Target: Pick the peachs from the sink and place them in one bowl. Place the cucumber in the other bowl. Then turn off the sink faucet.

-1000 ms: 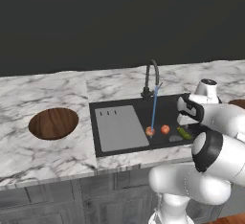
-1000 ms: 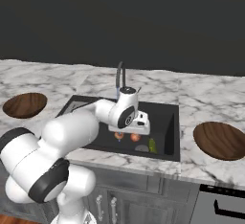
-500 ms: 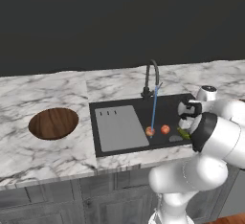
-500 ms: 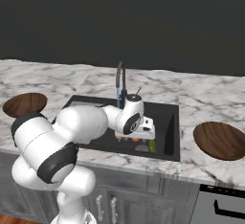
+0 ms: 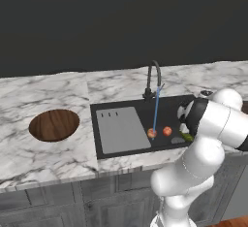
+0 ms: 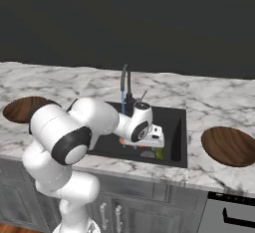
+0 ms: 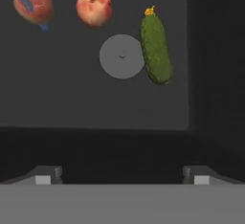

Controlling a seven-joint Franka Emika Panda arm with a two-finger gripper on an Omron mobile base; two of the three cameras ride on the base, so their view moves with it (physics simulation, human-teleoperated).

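Two orange-red peachs (image 7: 32,2) (image 7: 94,6) lie on the floor of the black sink (image 7: 72,89), the left one under the blue water stream. The green cucumber (image 7: 156,49) lies just right of the round drain. My gripper (image 7: 122,175) hangs open above the basin, short of all three, with nothing between its fingers. In the right base view the gripper (image 6: 151,146) points down into the sink's right half, above the cucumber (image 6: 159,153). From the left base view I see both peachs (image 5: 152,133) (image 5: 167,131), the cucumber (image 5: 185,136) and the running sink faucet (image 5: 154,78).
One wooden bowl (image 5: 54,124) sits on the marble left of the sink, another bowl (image 6: 229,145) to its right. A grey ribbed drainboard (image 5: 121,129) covers the sink's left half. The faucet (image 6: 125,85) stands behind the hand.
The hand has dropped lower and further right into the sink, toward the cucumber. Its jaws stayed open. The fruits and cucumber have not moved.
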